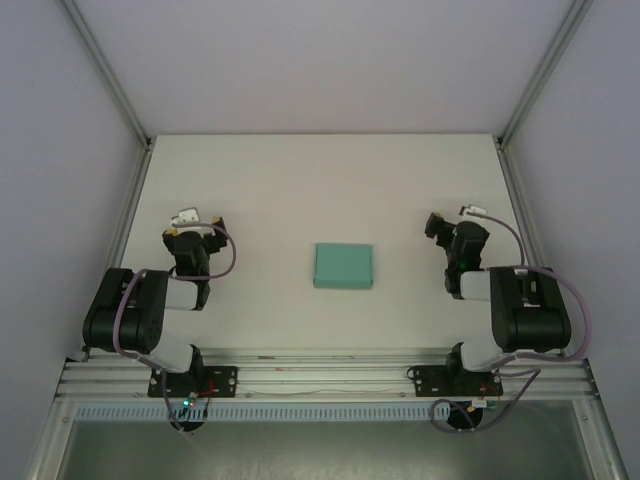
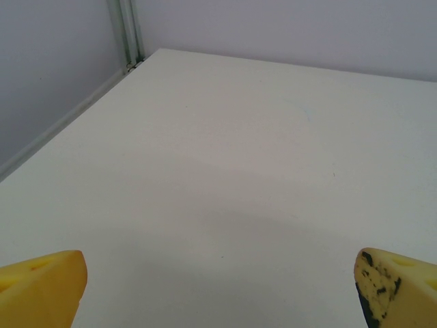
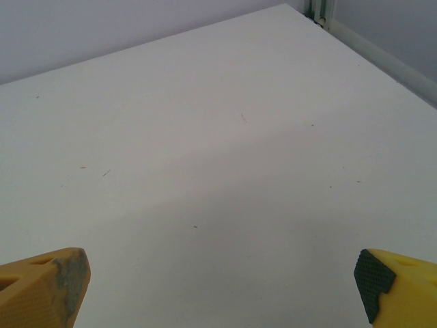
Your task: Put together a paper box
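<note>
The paper box [image 1: 343, 266] is a small closed teal-green rectangular box lying flat in the middle of the white table [image 1: 320, 190]. My left gripper [image 1: 192, 222] rests well to the box's left and my right gripper [image 1: 448, 228] well to its right; neither touches it. In the left wrist view the left gripper [image 2: 220, 290] is open, its yellow fingertips [image 2: 42, 287] wide apart over bare table. In the right wrist view the right gripper [image 3: 222, 290] is open as well, with yellow fingertips [image 3: 45, 285] spread and nothing between them.
Pale walls and aluminium frame posts [image 1: 108, 75] enclose the table on the left, right and back. A rail [image 1: 320, 375] with the arm bases runs along the near edge. Open table surrounds the box on all sides.
</note>
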`<state>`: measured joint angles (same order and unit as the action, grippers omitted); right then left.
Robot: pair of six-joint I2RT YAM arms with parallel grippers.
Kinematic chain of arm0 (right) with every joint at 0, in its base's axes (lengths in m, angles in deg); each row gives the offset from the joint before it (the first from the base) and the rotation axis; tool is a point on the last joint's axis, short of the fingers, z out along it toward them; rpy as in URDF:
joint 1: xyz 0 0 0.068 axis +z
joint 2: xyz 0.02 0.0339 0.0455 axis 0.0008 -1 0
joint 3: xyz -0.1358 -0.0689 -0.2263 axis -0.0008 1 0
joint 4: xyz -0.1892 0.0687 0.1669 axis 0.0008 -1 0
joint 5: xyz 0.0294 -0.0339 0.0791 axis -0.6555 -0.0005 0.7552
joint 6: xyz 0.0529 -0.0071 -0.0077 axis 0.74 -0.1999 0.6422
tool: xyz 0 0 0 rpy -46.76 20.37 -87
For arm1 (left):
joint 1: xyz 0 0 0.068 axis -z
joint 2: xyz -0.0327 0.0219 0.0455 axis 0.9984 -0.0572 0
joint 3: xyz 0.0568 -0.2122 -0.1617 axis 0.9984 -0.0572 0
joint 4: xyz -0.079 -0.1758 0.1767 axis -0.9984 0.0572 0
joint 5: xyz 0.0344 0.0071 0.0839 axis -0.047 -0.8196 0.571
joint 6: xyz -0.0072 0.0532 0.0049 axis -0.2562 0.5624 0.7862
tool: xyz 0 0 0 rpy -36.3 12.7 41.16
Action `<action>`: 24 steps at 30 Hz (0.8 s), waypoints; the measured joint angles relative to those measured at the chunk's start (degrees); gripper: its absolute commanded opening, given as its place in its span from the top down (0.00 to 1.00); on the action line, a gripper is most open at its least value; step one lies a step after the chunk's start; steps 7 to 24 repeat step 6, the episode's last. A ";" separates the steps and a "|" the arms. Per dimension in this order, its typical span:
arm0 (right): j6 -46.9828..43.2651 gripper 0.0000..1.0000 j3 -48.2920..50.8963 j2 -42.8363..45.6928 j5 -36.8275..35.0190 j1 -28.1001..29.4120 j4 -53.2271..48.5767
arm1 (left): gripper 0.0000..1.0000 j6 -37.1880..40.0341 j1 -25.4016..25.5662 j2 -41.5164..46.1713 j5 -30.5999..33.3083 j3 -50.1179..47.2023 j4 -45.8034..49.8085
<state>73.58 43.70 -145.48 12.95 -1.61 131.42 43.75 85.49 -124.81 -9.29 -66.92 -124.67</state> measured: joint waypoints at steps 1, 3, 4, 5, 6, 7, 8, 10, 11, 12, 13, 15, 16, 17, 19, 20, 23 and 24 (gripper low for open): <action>0.13 0.00 0.00 0.00 0.00 0.00 -0.07 | 0.00 0.02 0.00 0.00 0.02 0.04 0.09; 0.15 0.00 0.00 0.00 0.00 0.00 -0.15 | 0.00 0.02 0.02 0.00 0.02 0.15 0.11; 0.15 0.00 0.00 0.00 0.00 0.00 -0.17 | 0.00 0.02 0.02 0.00 0.02 0.20 0.17; 0.15 0.00 0.00 0.00 0.00 0.00 -0.22 | 0.00 0.02 0.02 0.00 0.02 0.22 0.22; 0.15 0.00 0.00 0.00 0.00 0.00 -0.22 | 0.00 0.02 0.02 0.00 0.02 0.22 0.22; 0.15 0.00 0.00 0.00 0.00 0.00 -0.22 | 0.00 0.02 0.02 0.00 0.02 0.22 0.22; 0.15 0.00 0.00 0.00 0.00 0.00 -0.22 | 0.00 0.02 0.02 0.00 0.02 0.22 0.22; 0.15 0.00 0.00 0.00 0.00 0.00 -0.22 | 0.00 0.02 0.02 0.00 0.02 0.22 0.22; 0.15 0.00 0.00 0.00 0.00 0.00 -0.22 | 0.00 0.02 0.02 0.00 0.02 0.22 0.22; 0.15 0.00 0.00 0.00 0.00 0.00 -0.22 | 0.00 0.02 0.02 0.00 0.02 0.22 0.22; 0.15 0.00 0.00 0.00 0.00 0.00 -0.22 | 0.00 0.02 0.02 0.00 0.02 0.22 0.22; 0.15 0.00 0.00 0.00 0.00 0.00 -0.22 | 0.00 0.02 0.02 0.00 0.02 0.22 0.22; 0.15 0.00 0.00 0.00 0.00 0.00 -0.22 | 0.00 0.02 0.02 0.00 0.02 0.22 0.22; 0.15 0.00 0.00 0.00 0.00 0.00 -0.22 | 0.00 0.02 0.02 0.00 0.02 0.22 0.22; 0.15 0.00 0.00 0.00 0.00 0.00 -0.22 | 0.00 0.02 0.02 0.00 0.02 0.22 0.22; 0.15 0.00 0.00 0.00 0.00 0.00 -0.22 | 0.00 0.02 0.02 0.00 0.02 0.22 0.22; 0.15 0.00 0.00 0.00 0.00 0.00 -0.22 | 0.00 0.02 0.02 0.00 0.02 0.22 0.22; 0.15 0.00 0.00 0.00 0.00 0.00 -0.22 | 0.00 0.02 0.02 0.00 0.02 0.22 0.22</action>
